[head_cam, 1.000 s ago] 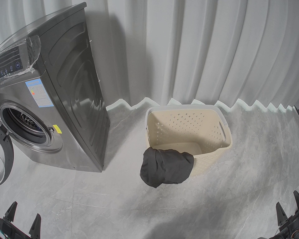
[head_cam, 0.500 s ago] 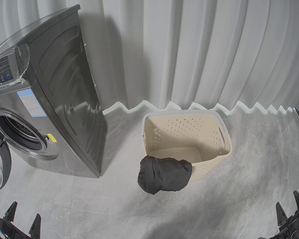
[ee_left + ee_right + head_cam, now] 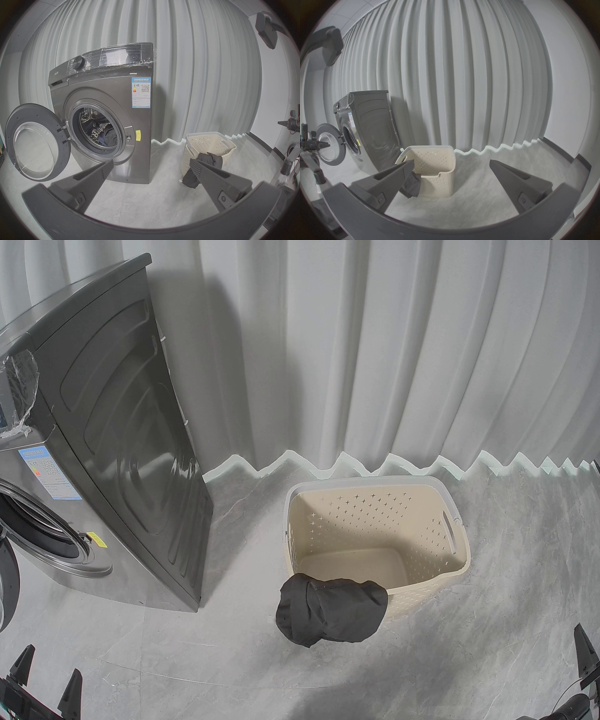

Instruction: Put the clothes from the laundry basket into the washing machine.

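The washing machine (image 3: pixel 125 446) stands on the floor (image 3: pixel 250 671) with its door (image 3: pixel 36 142) swung open. The laundry basket (image 3: pixel 369 480) stands near it. A dark garment (image 3: pixel 331 610) hangs over the basket's near rim. The left jaws and right jaws are wide open and empty.

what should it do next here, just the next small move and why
Probably move the right gripper forward and down toward the dark garment, fingers open as they are. The garment hangs over the near rim of the laundry basket, apart from the gripper with floor between, and the door of the washing machine already stands open.
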Available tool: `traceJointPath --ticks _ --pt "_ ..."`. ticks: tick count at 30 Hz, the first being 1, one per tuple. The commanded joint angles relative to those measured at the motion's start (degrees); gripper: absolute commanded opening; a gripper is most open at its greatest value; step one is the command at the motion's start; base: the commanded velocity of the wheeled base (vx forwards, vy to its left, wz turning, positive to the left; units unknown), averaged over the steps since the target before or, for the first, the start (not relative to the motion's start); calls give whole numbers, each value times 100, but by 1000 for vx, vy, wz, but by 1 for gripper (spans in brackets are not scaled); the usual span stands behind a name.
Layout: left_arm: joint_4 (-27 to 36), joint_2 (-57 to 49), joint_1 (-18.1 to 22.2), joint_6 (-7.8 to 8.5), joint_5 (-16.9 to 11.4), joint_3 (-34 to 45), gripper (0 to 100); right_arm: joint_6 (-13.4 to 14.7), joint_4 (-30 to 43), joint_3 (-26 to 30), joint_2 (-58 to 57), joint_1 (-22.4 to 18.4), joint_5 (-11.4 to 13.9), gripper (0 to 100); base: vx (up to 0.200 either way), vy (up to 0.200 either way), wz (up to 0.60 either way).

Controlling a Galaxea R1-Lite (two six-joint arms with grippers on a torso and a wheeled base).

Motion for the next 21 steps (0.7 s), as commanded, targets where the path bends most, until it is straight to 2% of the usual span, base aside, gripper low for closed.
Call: traceJointPath --ticks 1,4,8,9,12,17,21 --pt "2 -57 0 -4 0 75 100 526 -178 -189 2343 700 212 100 0 0 0" --pt "2 -57 0 -22 0 75 100 570 -389 -365 3301 893 283 100 0 0 0" --pt "2 -57 0 -13 0 75 100 518 -1382 -532 4813 1157 335 100 0 0 0" --pt "2 -57 0 -22 0 75 100 518 -1856 -603 5375 1324 344 100 0 0 0" --pt "2 -57 0 -22 0 75 100 614 -2507 -822 6289 1904 291 100 0 0 0" --pt "2 -57 0 -30 0 75 100 1098 -2726 -1350 7458 2396 247 100 0 0 0" --pt "2 -57 0 -30 0 75 100 1229 -2726 -1648 7898 2625 230 100 0 0 0"
